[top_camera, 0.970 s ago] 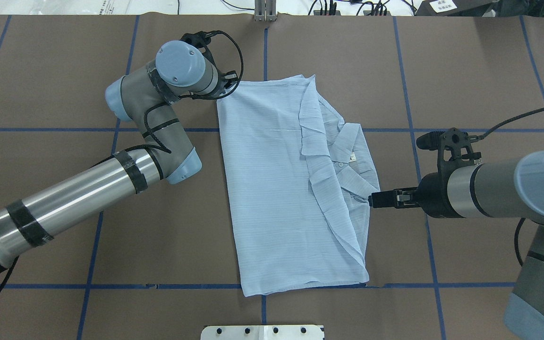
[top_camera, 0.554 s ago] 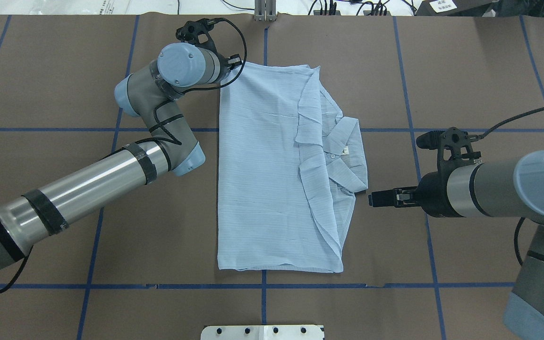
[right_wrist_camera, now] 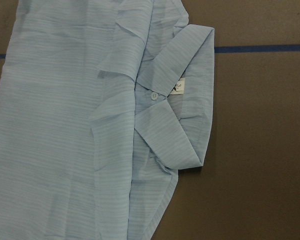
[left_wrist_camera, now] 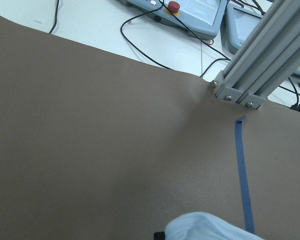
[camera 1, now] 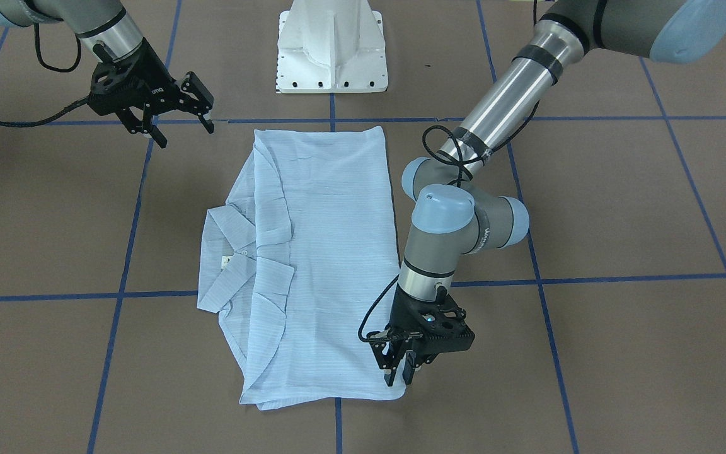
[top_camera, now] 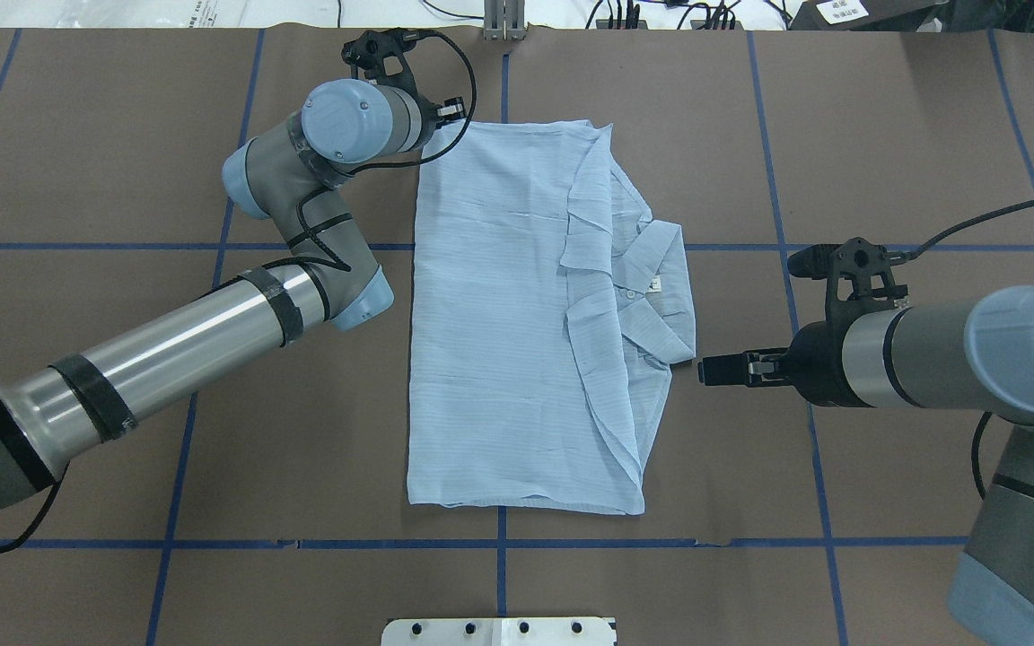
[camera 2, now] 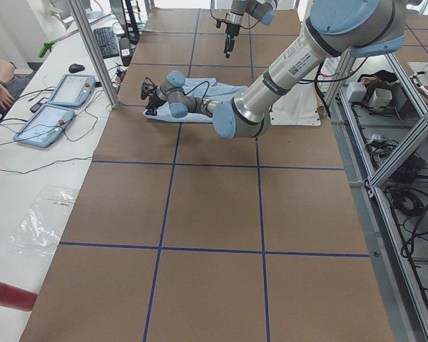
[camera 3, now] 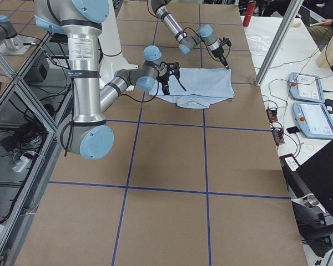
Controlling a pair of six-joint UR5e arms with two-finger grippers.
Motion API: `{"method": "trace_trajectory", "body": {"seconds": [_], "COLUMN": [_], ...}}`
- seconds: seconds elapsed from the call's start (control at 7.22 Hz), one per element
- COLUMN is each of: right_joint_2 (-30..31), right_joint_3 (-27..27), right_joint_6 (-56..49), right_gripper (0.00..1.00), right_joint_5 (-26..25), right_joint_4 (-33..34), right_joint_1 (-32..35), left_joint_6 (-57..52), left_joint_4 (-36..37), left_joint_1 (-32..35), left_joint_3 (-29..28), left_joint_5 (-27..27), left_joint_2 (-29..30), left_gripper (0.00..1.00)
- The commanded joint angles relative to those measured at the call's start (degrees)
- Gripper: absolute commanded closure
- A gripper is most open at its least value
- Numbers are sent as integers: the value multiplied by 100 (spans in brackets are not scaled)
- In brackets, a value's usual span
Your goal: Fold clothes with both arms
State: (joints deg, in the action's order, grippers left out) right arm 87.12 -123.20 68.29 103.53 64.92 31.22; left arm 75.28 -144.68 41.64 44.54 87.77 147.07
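Brown table [camera 2: 214, 214], blue tape grid [camera 2: 200, 249].
I see a white bench [camera 2: 21, 196] at left, two pendants [camera 2: 73, 89], an aluminium post [camera 2: 94, 53].

A brown table cover [top_camera: 77, 135] crossed by blue tape lines [top_camera: 77, 246] fills every view. A white base [camera 1: 330, 47] sits at top centre of the front-facing view. In the left side view, two tablets [camera 2: 73, 89] lie upper left and a red tube [camera 2: 11, 296] lower left.
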Motion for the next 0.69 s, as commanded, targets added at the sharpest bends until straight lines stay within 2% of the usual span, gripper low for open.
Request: {"method": "trace_trajectory", "body": {"seconds": [0.0,0.14,0.28,0.42,0.55], "right_joint_2": [-298,-588,-1113,-1649,-1915], "right_joint_3": [242,348,445,568,691], "right_joint_6": [0,0,0,-9,-17], "right_gripper": [0,0,0,0,0], "right_joint_5": [-70,-70,-79,-209,-741], "right_joint_4": [47,343,1007,1780,2179], "right_joint_1": [7,-1,-19,-184,-612], "left_joint_6": [-31,-57,-75,-84,-171], "left_joint_4": [45,124,568,1164,1675], "left_joint_1": [220,361,432,441,441], "left_joint_3": [368,876,1542,2454,3489], "left_joint_5": [482,1000,1544,1776,1813], "left_joint_2": [-169,-623,-1062,-1571,-2142], "left_gripper": [0,0,0,0,0]}}
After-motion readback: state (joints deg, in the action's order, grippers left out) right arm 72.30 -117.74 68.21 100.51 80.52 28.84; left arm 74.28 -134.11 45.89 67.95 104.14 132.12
